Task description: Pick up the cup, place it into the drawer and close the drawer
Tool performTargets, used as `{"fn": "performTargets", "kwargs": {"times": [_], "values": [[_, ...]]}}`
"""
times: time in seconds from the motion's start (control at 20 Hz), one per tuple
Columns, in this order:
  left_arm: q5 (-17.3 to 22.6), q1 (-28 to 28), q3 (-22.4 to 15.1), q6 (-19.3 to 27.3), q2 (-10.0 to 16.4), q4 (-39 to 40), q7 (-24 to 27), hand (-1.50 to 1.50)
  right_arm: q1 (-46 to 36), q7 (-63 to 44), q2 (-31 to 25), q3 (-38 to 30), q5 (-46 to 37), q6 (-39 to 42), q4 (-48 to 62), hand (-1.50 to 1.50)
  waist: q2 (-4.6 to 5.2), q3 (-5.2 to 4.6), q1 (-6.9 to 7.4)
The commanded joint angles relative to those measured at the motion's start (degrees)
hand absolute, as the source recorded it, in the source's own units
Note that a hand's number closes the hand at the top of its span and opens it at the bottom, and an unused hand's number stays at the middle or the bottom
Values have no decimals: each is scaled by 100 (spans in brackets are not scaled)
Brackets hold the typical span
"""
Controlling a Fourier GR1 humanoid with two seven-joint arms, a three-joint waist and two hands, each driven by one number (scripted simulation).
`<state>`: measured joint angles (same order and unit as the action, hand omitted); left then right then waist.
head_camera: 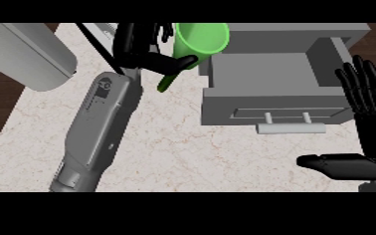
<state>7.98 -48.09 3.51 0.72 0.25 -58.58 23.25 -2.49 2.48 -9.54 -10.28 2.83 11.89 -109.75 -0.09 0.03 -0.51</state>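
the marble counter (191, 154) carries a grey drawer (264, 74), pulled open toward me with its pale handle (291, 128) at the front. my left hand (143, 47) is curled round the green cup (206, 37) – thumb across its side – and the cup sits tilted at the drawer's far left corner, its rim overlapping that edge. my right hand (361, 94) rests at the right edge – fingers straight and spread, thumb out, touching nothing.

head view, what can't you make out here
- cup: much of its body, hidden by the left hand curled round it, head view.
- right hand: partly cut off by the right edge.
- grey object upper left: cut off by the left edge; unidentifiable.
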Motion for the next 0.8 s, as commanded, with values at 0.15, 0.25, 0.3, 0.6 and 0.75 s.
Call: {"fn": "performTargets", "kwargs": {"times": [0.15, 0.25, 0.3, 0.6, 0.75], "values": [[169, -1449, -245, 818, -24, 1099, -407, 150, -78, 148, -115, -65, 18, 146, 159, -150, 37, -1, -95], [428, -1359, -481, 880, -25, 1048, -519, 150, 218, 341, 38, 32, -50, 149, 65, -150, 21, -1, -65], [455, -1584, -507, 989, -25, 1124, -721, 150, -102, 90, -101, -84, 78, 157, 148, -150, 22, -1, -58], [1231, -2257, -1137, 1580, -25, 2192, -607, 150, -503, -314, -142, -77, 80, 9, 96, -150, 47, -2, -166], [1519, -2476, -1279, 1625, -25, 2804, -364, 150, -439, 190, -252, -225, 172, 265, 500, -150, 83, 3, -258]]}}
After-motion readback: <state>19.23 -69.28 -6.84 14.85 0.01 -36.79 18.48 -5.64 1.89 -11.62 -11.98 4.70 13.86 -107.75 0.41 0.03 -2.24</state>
